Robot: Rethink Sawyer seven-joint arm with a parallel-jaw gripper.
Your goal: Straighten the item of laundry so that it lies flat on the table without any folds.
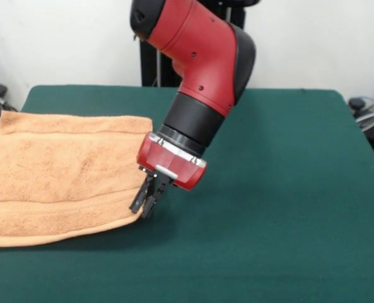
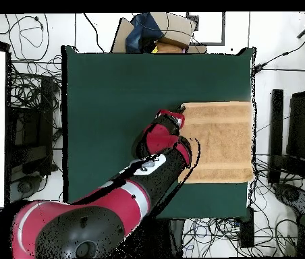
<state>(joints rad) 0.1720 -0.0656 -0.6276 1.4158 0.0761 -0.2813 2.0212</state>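
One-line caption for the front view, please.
Sawyer gripper at the near corner of the tan-orange towel, which lies on the green table.

The table [image 1: 287, 189] lies bare and open across its whole middle and the side away from the towel [image 1: 60, 177], with nothing standing on the felt. Only the arm [image 1: 199, 57] itself leans over the towel's inner edge.

No text, label, brand, number or sign can be read in either view: none on the arm [image 1: 202, 57], the towel [image 1: 60, 177] or the table [image 1: 287, 189].
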